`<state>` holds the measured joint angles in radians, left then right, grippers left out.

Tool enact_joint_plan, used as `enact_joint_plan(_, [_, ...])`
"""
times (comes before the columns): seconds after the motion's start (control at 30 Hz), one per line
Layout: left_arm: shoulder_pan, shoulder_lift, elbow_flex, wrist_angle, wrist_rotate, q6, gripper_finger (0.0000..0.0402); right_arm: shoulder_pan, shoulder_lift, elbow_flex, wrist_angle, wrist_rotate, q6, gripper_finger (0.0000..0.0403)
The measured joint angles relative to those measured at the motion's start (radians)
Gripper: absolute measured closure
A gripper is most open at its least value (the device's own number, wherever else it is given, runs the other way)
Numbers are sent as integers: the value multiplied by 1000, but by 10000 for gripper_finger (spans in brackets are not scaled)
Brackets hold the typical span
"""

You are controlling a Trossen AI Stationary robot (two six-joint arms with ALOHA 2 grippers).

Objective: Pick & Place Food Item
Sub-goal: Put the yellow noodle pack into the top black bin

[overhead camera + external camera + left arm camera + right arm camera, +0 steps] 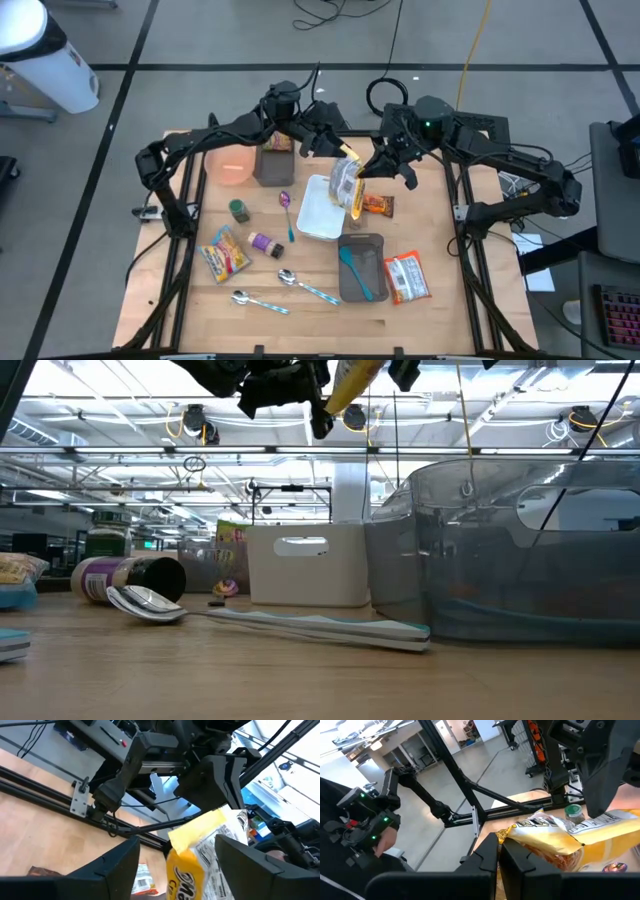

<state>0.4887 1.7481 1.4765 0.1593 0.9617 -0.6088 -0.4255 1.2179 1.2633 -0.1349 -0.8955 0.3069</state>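
Both arms meet above the middle of the bench (150, 290), near the upper centre of the high view, and a yellow snack bag (346, 184) hangs between them, lifted clear of the wood over the white tray (318, 212). The right hand (499, 851) has its fingers pressed together on one corner of the bag, which seems to carry the weight. The left hand (176, 865) is spread, its fingers (120, 865) flanking the bag's other end without closing on it; this looks like a hand-over, or a steadying grip being prepared. The bag hangs tilted, its sealed top toward the left hand and its body just in front of the right one. Below lie a grey bin (362, 268) with a teal utensil, other food packets (405, 277) and spoons (305, 285).
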Motion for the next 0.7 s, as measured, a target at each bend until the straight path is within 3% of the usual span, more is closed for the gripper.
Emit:
enact_joint_plan(0.53, [-13, 0, 0, 5, 52, 55, 377, 0, 0, 0, 0, 0, -1, 403])
enact_joint_plan(0.7, [-14, 0, 0, 32, 55, 84, 395, 0, 0, 0, 0, -1, -5, 403])
